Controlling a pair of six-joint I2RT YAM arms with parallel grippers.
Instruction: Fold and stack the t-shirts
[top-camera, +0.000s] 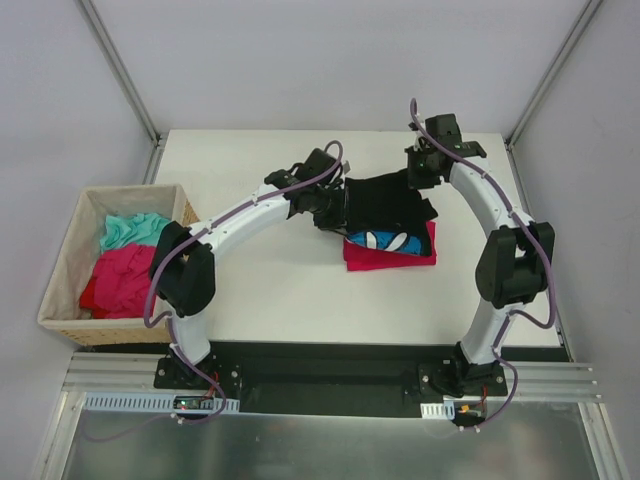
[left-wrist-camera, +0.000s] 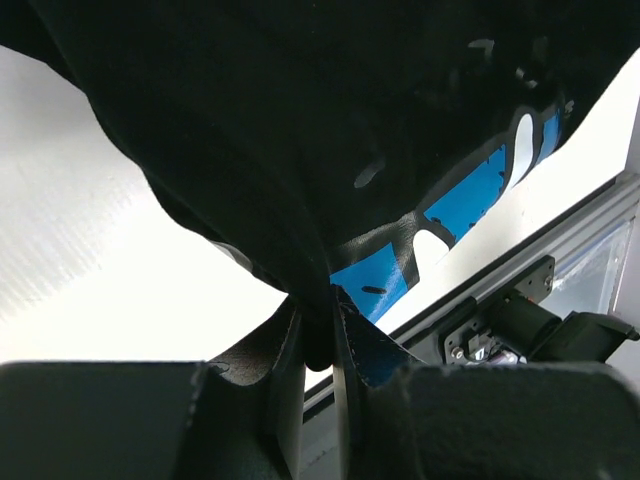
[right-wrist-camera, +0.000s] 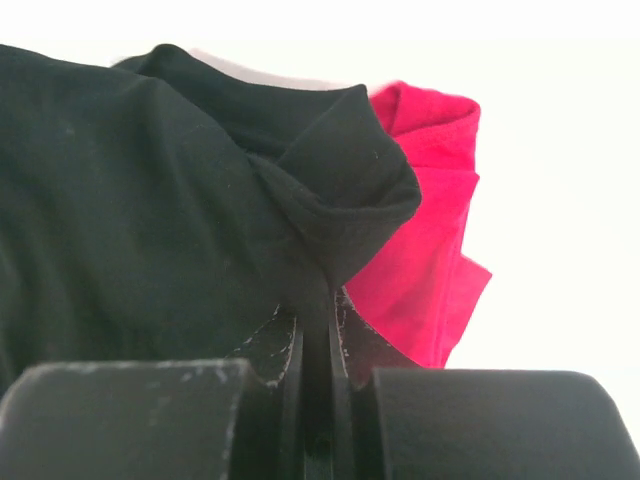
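Table (top-camera: 280, 300): pale, flat top; both arms reach over it from its near edge.
Basket (top-camera: 62, 300): woven tan, at the table's left side. It holds a magenta-red cloth (top-camera: 120, 280) toward the near end and a teal cloth (top-camera: 135, 230) behind it.
Crimson t-shirt (top-camera: 385, 258): plain red, folded into a compact rectangle and lying flat on the table right of centre. Its near and right edges show from under the black cloth.
Black t-shirt (top-camera: 390, 200): large and soft, hanging slack between the two grippers directly over the crimson one. A blue-and-white print (top-camera: 385, 241) shows along its near fold, which lies over the red cloth. In both wrist views the fabric bunches into creases where it is pinched.
Left gripper (left-wrist-camera: 318, 325): jaws almost together, pinching a fold at the left edge of the black t-shirt — the cloth drapes away from the fingertips.
Right gripper (right-wrist-camera: 315, 310): jaws almost together on a gathered hem at the far right corner of the black t-shirt — crimson cloth shows just behind the pinch.
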